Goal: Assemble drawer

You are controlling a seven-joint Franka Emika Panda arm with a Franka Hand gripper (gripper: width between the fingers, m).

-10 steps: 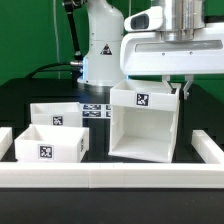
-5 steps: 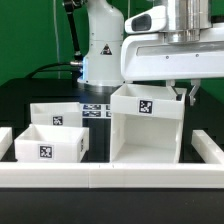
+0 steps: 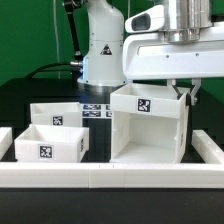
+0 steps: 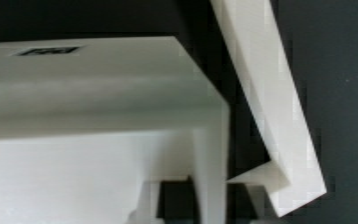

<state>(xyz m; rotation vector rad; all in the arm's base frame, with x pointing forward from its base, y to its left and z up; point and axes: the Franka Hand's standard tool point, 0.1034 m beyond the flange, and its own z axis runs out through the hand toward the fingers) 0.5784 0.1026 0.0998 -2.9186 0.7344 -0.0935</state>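
Observation:
The large white drawer housing [image 3: 148, 130] stands upright on the black table, right of centre, with its open side facing front and a tag on its top rim. My gripper [image 3: 183, 93] comes down on the housing's upper edge at the exterior view's right. In the wrist view my gripper [image 4: 210, 200] has a dark finger on each side of the housing's thin wall [image 4: 208, 150], shut on it. Two small shallow trays, each with a tag, sit at the exterior view's left, one behind [image 3: 58, 115] and one in front [image 3: 48, 143].
Low white border rails run along the front [image 3: 110, 178] and at the exterior view's right [image 3: 210, 147]; a rail also shows in the wrist view [image 4: 265, 80]. The marker board [image 3: 95, 108] lies behind the trays. The arm's white base [image 3: 100, 50] stands at the back.
The housing has moved toward the front and turned a little over the last second. My gripper has stayed on its upper edge. The trays have not moved.

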